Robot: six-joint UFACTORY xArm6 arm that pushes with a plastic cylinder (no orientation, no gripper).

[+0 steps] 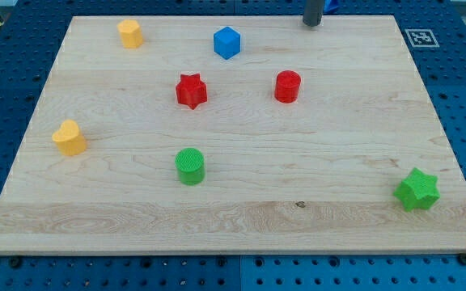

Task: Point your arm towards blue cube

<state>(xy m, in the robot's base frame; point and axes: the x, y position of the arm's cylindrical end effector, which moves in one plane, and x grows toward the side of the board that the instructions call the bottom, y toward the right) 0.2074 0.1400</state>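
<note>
At the view's top edge, my tip (312, 24) sits right of the blue cube (226, 42), apart. It has no fingers and holds nothing.

My tip (312, 23) (rod upright) at the view's top.

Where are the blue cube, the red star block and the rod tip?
blue cube (226, 42), camera view, middle of its visible faces.
red star block (191, 90), camera view, centre of its top face.
my tip (311, 24), camera view, very end of the dark rod, at the board's top edge, to the cube's right.
</note>
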